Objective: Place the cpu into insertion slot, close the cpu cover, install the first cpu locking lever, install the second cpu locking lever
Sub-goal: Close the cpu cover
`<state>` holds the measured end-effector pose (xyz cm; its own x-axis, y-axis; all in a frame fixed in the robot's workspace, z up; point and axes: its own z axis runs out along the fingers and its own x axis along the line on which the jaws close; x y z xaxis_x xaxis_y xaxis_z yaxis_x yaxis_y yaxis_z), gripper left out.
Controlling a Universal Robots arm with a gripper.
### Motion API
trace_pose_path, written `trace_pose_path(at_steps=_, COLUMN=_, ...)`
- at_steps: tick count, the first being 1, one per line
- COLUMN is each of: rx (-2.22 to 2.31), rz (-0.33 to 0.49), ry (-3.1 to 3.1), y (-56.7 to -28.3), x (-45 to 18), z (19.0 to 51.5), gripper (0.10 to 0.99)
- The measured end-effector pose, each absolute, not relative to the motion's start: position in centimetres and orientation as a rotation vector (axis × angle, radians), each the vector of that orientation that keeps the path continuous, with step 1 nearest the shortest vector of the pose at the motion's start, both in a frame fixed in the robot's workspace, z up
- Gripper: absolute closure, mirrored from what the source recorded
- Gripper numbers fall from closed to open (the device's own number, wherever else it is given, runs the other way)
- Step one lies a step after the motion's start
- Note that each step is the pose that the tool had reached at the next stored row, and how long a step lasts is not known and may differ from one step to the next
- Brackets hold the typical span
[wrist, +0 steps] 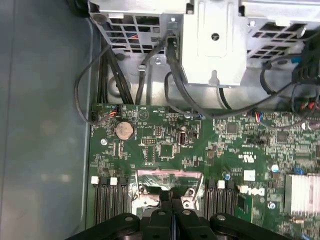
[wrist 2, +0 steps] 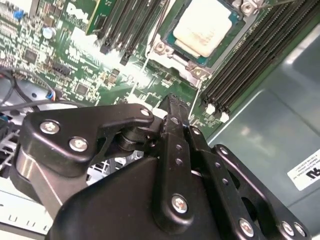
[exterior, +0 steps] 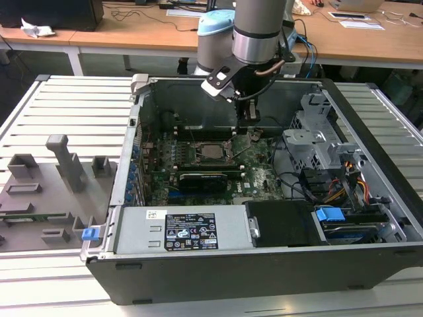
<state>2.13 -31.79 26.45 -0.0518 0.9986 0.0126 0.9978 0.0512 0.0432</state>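
I am looking into the opened computer case (exterior: 231,274), which is lying on its side so the motherboard (exterior: 258,175) is facing up for the arm. The gripper (wrist 2: 172,107) is hovering low just beside the insertion slot (wrist 2: 197,73), jaws pressed together on nothing I can see. The cpu (wrist 2: 205,27) is sitting flat in that slot. A black sticker (exterior: 190,231) is marking the power supply (exterior: 139,231), a white label (wrist 2: 307,175) the case wall.
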Motion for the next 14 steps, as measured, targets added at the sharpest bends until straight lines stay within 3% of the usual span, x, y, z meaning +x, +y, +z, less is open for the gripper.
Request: trace_pose_path(at_steps=14, rx=2.154, rz=0.057, ry=2.253, y=-31.8, x=5.5, z=26.1, gripper=0.980)
